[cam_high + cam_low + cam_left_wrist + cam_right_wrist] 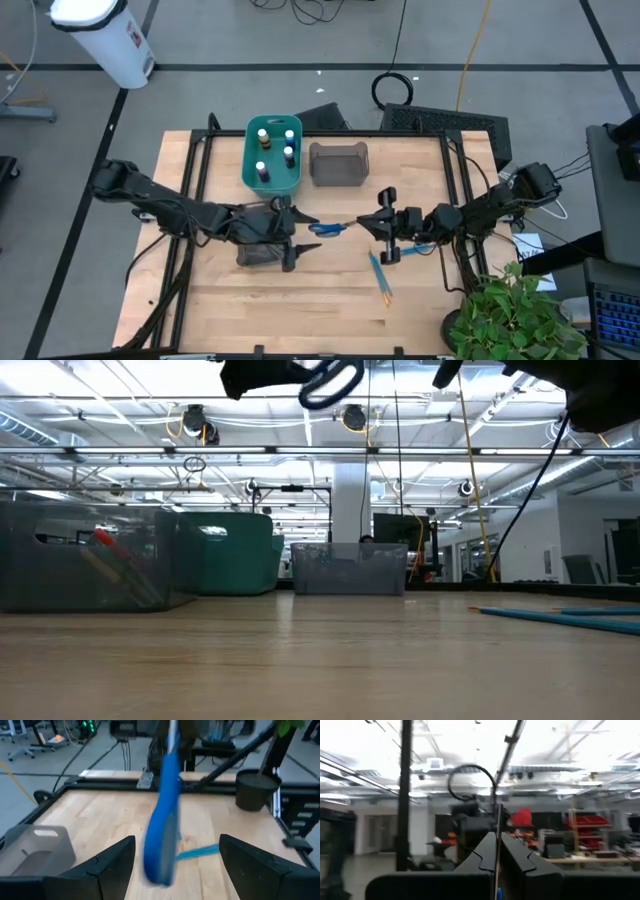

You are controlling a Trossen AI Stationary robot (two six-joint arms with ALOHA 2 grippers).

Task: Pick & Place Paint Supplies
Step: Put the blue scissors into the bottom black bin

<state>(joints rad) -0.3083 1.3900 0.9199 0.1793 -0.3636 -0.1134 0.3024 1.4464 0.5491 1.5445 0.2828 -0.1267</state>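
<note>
Blue-handled scissors (pixel 325 228) hang in the air above the table's middle, between my two grippers. My right gripper (pixel 364 227) is shut on them from the table's right side. My left gripper (pixel 175 852) is open. Its fingers stand on either side of the blue handle loops (pixel 161 840) without visibly touching them. Thin blue brushes (pixel 381 276) lie flat on the wood near the right gripper. Several white-capped paint bottles (pixel 265 150) stand in the teal bin (pixel 250 165) at the back. My right gripper pinches the scissors' thin blade end (pixel 498 822) between its two shut fingers (pixel 520 857). The fingers come from the table's right side and slant upward, lying along the blades. The scissors are lifted clear of the table, handle loops (pixel 330 380) toward the left gripper.
A grey bin (pixel 340 163) stands beside the teal one. Another clear grey bin (pixel 90 565), holding a red-handled item (pixel 105 540), sits below my left arm. A potted plant (pixel 520 315) stands at the table's near right corner. Bare wood lies toward the near edge.
</note>
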